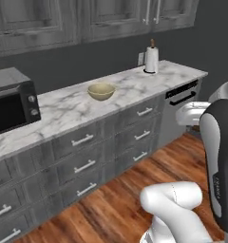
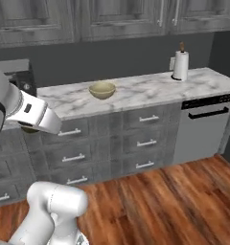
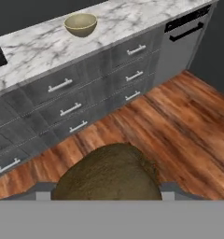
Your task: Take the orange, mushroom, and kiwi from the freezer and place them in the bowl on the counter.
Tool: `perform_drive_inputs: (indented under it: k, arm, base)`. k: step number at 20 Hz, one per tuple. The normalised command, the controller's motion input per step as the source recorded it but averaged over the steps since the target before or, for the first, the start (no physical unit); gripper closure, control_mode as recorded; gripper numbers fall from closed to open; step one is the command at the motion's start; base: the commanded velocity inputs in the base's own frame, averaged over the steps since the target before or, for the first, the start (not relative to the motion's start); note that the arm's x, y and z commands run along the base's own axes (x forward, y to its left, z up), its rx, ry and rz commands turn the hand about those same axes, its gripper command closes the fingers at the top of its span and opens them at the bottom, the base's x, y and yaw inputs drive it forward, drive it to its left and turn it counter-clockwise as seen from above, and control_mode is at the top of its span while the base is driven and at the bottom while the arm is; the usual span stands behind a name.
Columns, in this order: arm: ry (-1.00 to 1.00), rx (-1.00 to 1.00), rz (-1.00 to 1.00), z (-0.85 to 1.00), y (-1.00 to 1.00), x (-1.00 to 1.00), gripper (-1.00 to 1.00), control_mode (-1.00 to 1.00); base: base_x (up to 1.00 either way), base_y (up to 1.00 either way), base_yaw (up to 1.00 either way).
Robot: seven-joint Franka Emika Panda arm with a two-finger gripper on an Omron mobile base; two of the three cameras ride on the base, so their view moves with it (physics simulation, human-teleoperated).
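Gripping kiwi [image 3: 109, 172] in end effector [image 3: 104, 189].

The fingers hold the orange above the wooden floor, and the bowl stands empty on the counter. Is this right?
Not quite: the fingers hold the kiwi, a dark olive-brown lump, as the hand view shows. It is above the wooden floor, and the bowl stands empty on the counter.

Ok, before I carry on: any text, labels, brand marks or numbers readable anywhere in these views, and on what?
Robot arm: a small grey vertical marking on the dark link, too blurred to read.
Microwave: knobs but no legible print.
Dishwasher, bowl, paper towel roll: no text visible.
Nothing is readable.
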Motion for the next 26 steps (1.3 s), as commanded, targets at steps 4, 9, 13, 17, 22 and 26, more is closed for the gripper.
perform_drive_inputs:
  k: [4, 9, 13, 17, 22, 26]
  arm:
    - [0.00, 0.00, 0.00, 0.00, 0.00, 0.00, 1.00, 1.00]
    - [0.00, 0.00, 0.00, 0.00, 0.00, 0.00, 1.00, 1.00]
    - [0.00, 0.00, 0.00, 0.00, 0.00, 0.00, 1.00, 1.00]
    - [0.00, 0.00, 0.00, 0.00, 0.00, 0.00, 1.00, 1.00]
    - [0.00, 0.00, 0.00, 0.00, 0.00, 0.00, 1.00, 1.00]
    - [0.00, 0.00, 0.00, 0.00, 0.00, 0.00, 1.00, 1.00]
  base:
    - [1.00, -0.22, 0.58]
    - [1.00, -0.27, 0.61]
    - [0.99, -0.40, 0.46]
    - [0.86, -0.45, 0.32]
    - [0.32, -0.32, 0.05]
    - [0.06, -0.55, -0.11]
